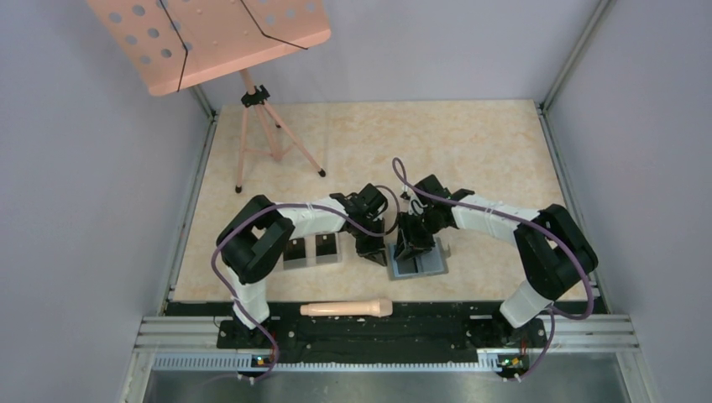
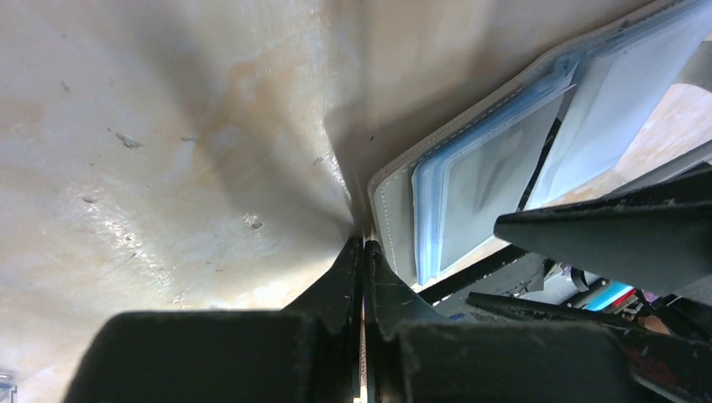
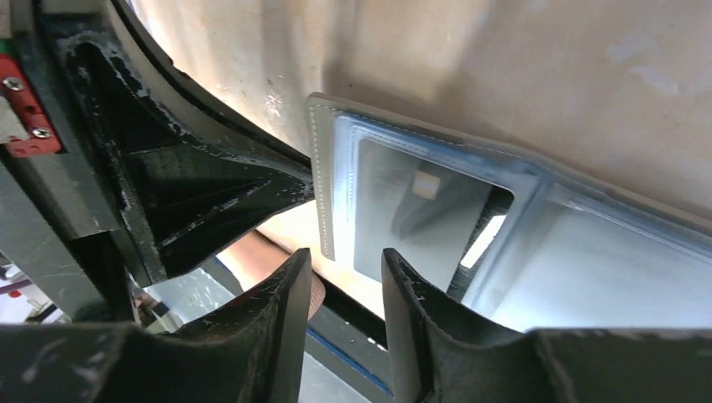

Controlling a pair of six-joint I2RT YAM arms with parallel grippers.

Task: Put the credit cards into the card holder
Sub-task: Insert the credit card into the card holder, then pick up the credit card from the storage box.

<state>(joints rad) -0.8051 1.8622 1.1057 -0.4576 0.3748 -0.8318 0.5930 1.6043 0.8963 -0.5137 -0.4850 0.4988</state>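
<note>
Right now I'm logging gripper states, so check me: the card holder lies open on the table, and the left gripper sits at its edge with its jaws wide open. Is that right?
Not quite. The card holder does lie open on the table, and the left gripper does sit at its edge. But its jaws are shut, pressed together, not wide open. The left wrist view shows this.

Top view: I look steeply down from above and behind the arm bases; the whole table (image 1: 470,143) fits.
Left wrist: skims the tabletop past the left gripper (image 2: 363,248), very close.
Right wrist: likewise, past the right gripper (image 3: 346,260).
Shared: the card holder (image 1: 417,265), all three views.
</note>
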